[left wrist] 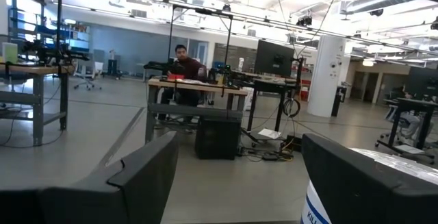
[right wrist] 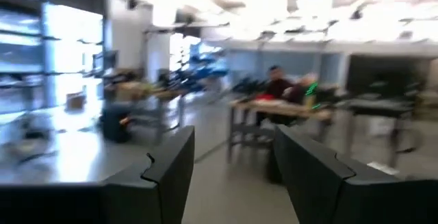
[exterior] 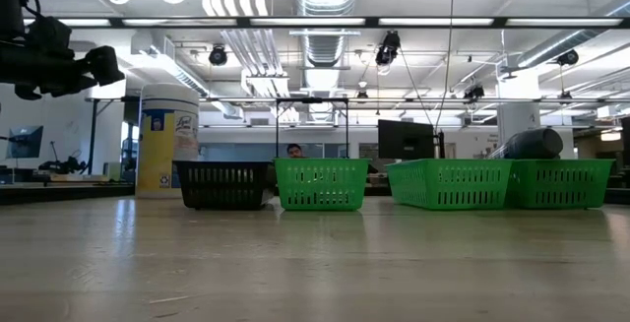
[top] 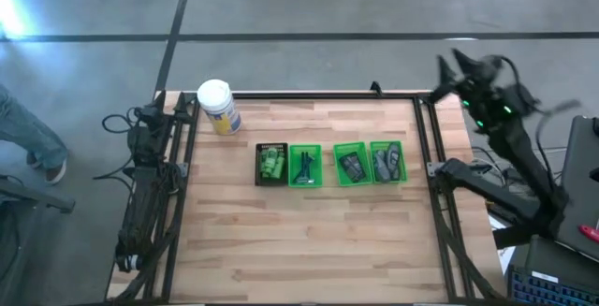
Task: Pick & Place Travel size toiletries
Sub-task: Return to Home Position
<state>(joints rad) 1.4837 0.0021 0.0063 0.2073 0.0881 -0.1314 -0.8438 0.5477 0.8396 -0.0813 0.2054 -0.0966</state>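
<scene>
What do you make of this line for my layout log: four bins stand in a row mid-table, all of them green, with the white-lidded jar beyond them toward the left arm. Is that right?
Not all green: the leftmost bin is black, the other three bins green, as the high and low views show. The row holds, and the jar stands where you say.
</scene>
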